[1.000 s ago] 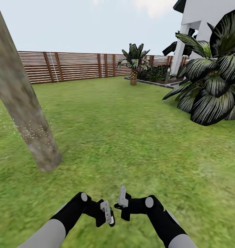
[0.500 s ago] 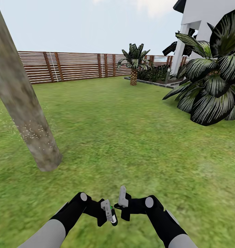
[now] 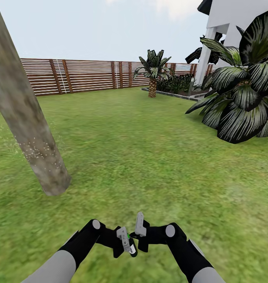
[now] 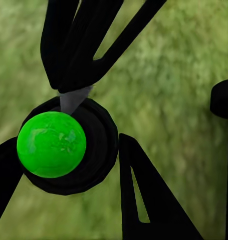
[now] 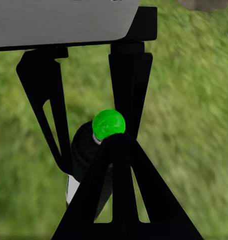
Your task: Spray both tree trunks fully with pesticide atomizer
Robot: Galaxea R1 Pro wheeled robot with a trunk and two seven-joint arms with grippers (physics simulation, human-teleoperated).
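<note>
Both arms bend inward low, left gripper (image 3: pixel 128 244) and right gripper (image 3: pixel 138 229) nearly meeting.

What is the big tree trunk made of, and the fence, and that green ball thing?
The tree trunk looks like rough, matte bark: mottled grey-brown patches, with pale specks low down. The fence looks like brown wood, in flat horizontal slats. The green ball looks like smooth, glossy plastic, though that is a guess from its shine.

- The left gripper (image 3: pixel 126 244) has edged slightly toward the right gripper (image 3: pixel 138 230), narrowing the gap between them.
- The atomizer's green cap (image 3: pixel 128 236) now shows between the two grippers.
</note>
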